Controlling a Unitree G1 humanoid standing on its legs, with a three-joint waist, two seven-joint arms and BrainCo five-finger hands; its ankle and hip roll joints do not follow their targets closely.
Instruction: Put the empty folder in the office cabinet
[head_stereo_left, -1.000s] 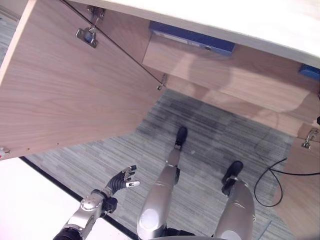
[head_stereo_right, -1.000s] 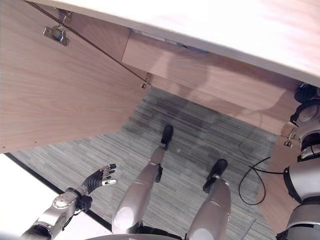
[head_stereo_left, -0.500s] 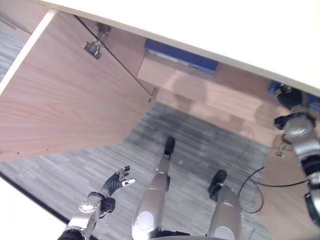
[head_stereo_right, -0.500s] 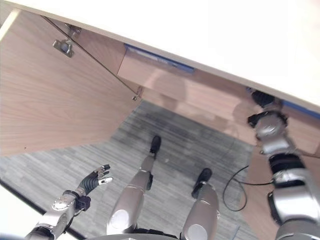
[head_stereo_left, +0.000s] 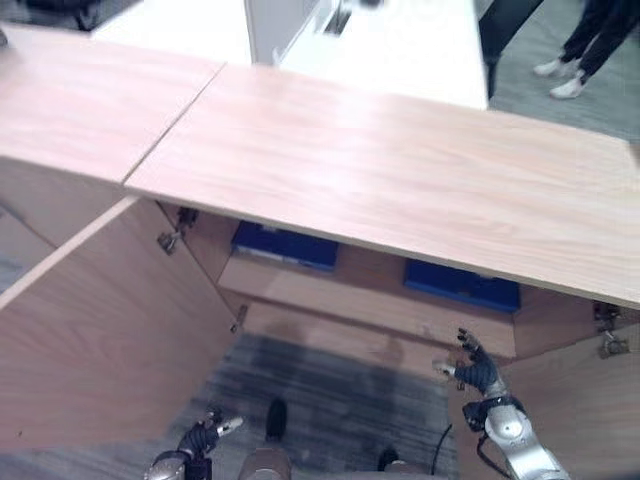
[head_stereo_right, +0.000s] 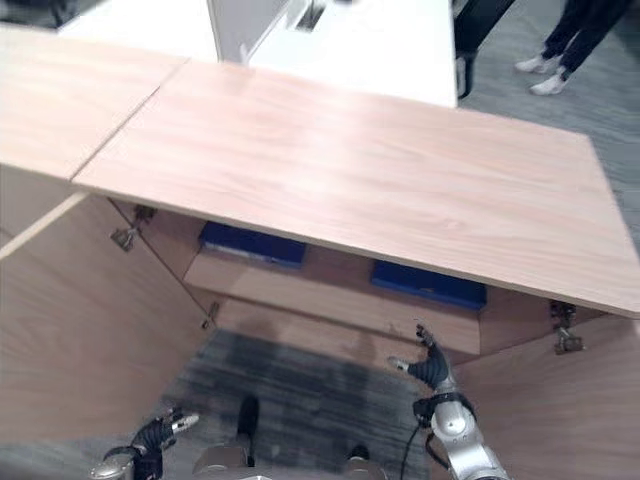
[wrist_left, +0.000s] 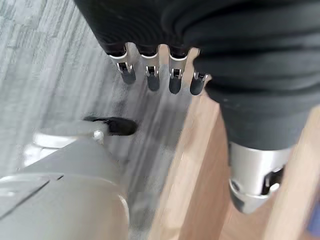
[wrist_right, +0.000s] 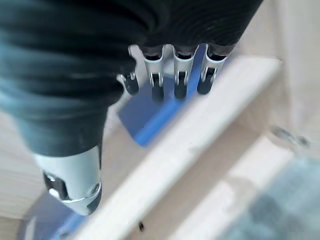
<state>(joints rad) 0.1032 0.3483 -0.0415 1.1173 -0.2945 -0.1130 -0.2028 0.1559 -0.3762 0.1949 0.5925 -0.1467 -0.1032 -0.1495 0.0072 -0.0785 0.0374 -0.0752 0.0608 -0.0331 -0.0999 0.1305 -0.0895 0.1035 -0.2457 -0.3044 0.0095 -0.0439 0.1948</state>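
No writing can be made out on anything in view. A wooden office cabinet (head_stereo_left: 400, 190) is seen from above, its light top board spread wide and both doors swung open: the left door (head_stereo_left: 100, 330) is seen broadside, while the right door (head_stereo_left: 590, 400) is cut off at the picture's edge. On the shelf (head_stereo_left: 350, 300) under the top, two blue folders are lodged, the left folder (head_stereo_left: 285, 247) and the right folder (head_stereo_left: 462, 285) lying well apart; only their front edges are shown, the rest being hidden beneath the top board. Whether either is the empty folder cannot be told.

The right hand (head_stereo_left: 472, 368) is held up just in front of the shelf edge below the right folder, its fingers (wrist_right: 179, 75) straight and slightly spread, nothing held between them. In the right wrist view a blue folder is seen blurred past the fingertips. The left hand (head_stereo_left: 200, 437) is held low over the grey carpet (head_stereo_left: 330, 400) near the left door, its fingers (wrist_left: 150, 70) loosely extended and holding nothing. A person's legs and white shoes (head_stereo_left: 560, 75) are cut off at the far edge.
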